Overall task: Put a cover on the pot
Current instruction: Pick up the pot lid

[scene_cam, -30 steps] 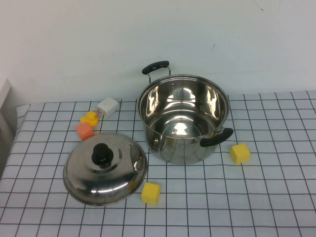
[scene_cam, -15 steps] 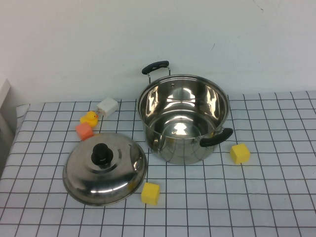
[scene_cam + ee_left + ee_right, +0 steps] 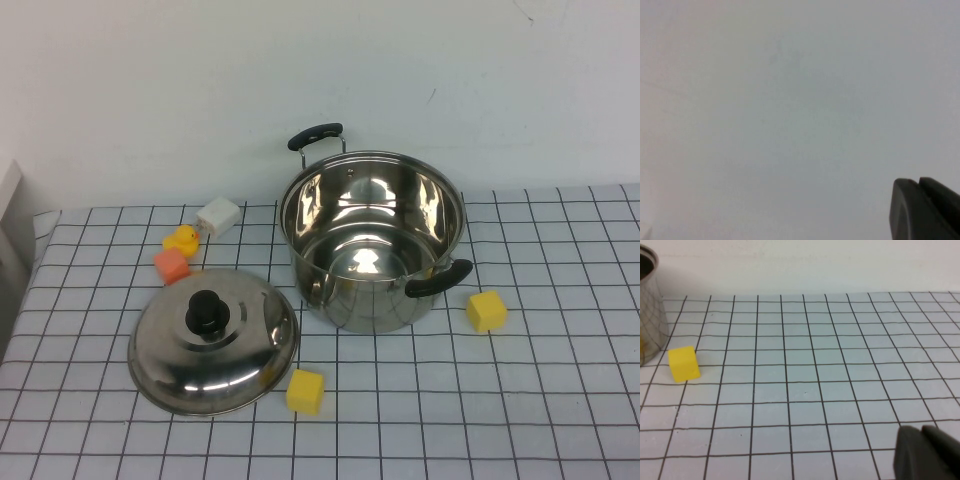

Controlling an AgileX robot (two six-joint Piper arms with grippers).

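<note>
On the white surface [image 3: 560, 420] ruled with a black grid stands the large, deep, shiny stainless-steel pot [image 3: 372, 240], toward the far middle, upright and uncovered, its hollow bare. One black handle [image 3: 315, 135] points to the far wall, the other [image 3: 438, 278] to the near right. Just beside the pot on its near left lies the domed steel lid [image 3: 213, 340] with a black knob [image 3: 207, 310], resting on the surface rim down. A yellow cube [image 3: 306, 391] touches or nearly touches the lid's near right edge. A second yellow cube [image 3: 486, 310] sits near the pot's right side. Beyond the lid cluster an orange block [image 3: 172, 265], a yellow toy duck [image 3: 182, 240] and a white block [image 3: 218, 215]. The left pincer [image 3: 925, 210] shows only as a dark tip against a blank pale background; it is shut. The right pincer [image 3: 927, 452] hangs low over bare surface to the right of the second cube, well apart from it; the pincer is shut.
</note>
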